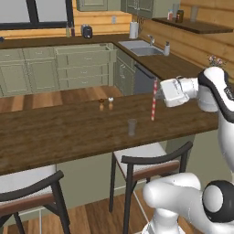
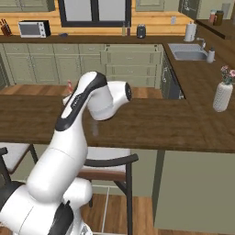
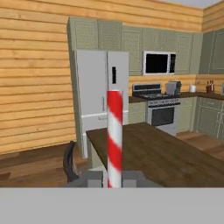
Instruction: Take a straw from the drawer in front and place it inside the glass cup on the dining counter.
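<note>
The hand point(image 1: 156, 93) grips the upright straw point(image 1: 154, 103) above the counter point(image 1: 55, 137); glass cup point(image 1: 132, 127) nearby, two shakers point(image 1: 106, 104) beyond.

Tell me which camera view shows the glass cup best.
The left base view: the glass cup stands in full sight on the dining counter, left of the straw held by the gripper. In the right base view the arm hides most of it; only a faint part shows.

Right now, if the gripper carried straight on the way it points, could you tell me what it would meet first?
The gripper, shut on the straw, points level above the dining counter. The way looks free until the refrigerator at the far wall, though depth is hard to judge.
</note>
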